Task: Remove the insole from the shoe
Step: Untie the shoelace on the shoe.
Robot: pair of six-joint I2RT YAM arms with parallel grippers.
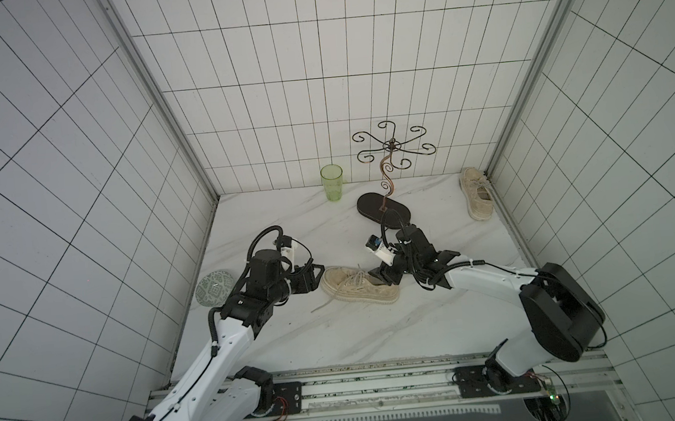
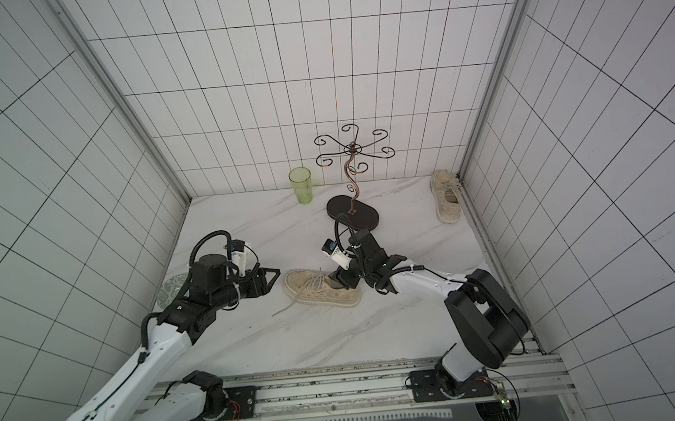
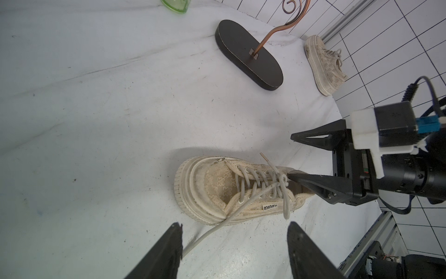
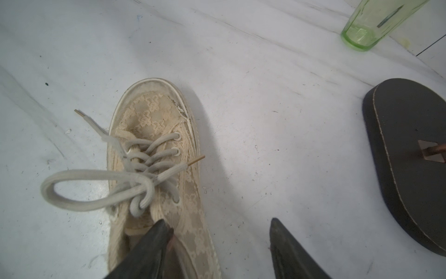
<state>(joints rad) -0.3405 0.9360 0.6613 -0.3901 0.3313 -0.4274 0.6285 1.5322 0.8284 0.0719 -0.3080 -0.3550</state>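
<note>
Well, insole unseen inside shoe (image 1: 351, 288).

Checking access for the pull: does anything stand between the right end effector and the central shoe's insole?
Nothing visible does. One finger of the right end effector dips into the opening of the shoe, behind the tied laces; the insole itself is hidden.

- The left arm (image 1: 218, 347): white shells, black joints, ribbed black cable (image 1: 263, 234) over the wrist.
- The right arm (image 1: 496, 283): same colours, white cable ties (image 1: 470, 263).
- The left gripper (image 3: 235, 224) and right gripper (image 4: 218, 220): black tapering fingers (image 3: 311, 251).
- The camera mount (image 3: 364, 135): white, with a blue plug (image 3: 429, 126).
</note>
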